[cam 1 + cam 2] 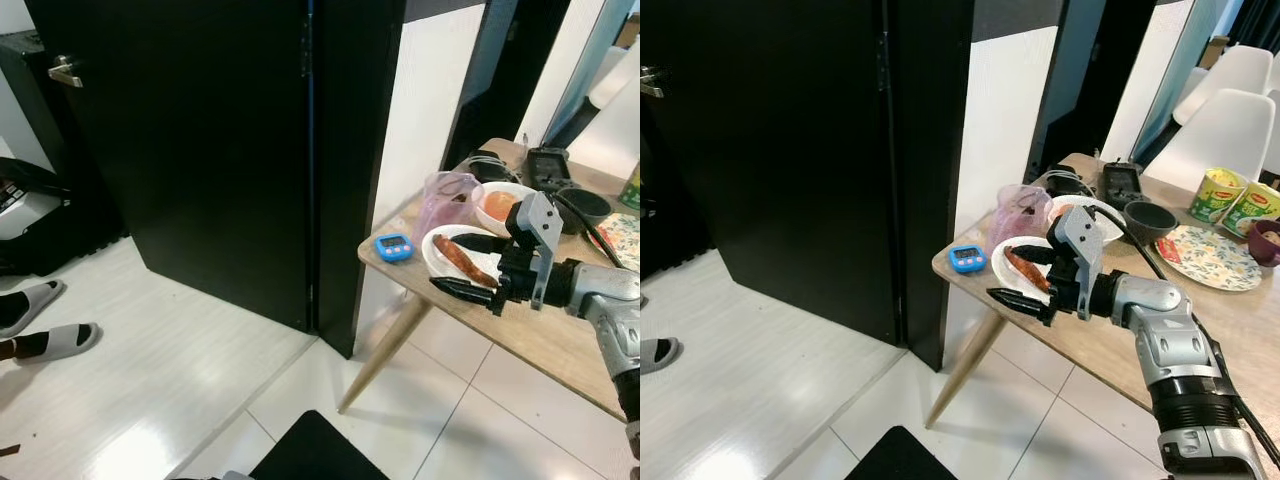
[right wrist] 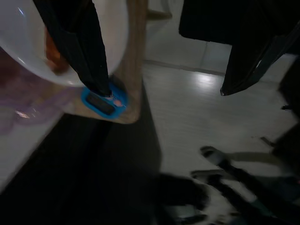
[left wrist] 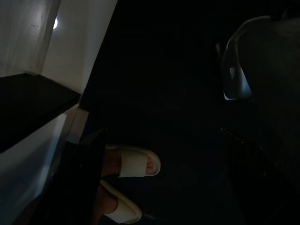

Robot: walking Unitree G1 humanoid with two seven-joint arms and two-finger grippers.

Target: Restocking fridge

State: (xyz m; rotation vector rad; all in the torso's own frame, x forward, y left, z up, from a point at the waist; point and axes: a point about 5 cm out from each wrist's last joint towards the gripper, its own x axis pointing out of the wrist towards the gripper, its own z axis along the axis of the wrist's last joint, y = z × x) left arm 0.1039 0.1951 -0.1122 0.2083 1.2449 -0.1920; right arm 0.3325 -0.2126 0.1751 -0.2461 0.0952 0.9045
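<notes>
As its fingers spread wide, the right gripper (image 1: 470, 266) straddles the near rim of a white plate (image 1: 445, 258) on the wooden tabletop (image 1: 540, 345).
A reddish sausage (image 1: 462, 260) lies on the plate beside one finger, apparently untouched; a blue timer (image 1: 394, 246) sits just beside, a purple pitcher (image 1: 445, 202) behind.

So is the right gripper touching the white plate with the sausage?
Cannot tell. In the right eye view the open right gripper straddles the white plate rim; no view plainly shows contact or gap.

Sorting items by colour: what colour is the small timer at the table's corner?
Blue, clearest in the left eye view: timer.
</notes>
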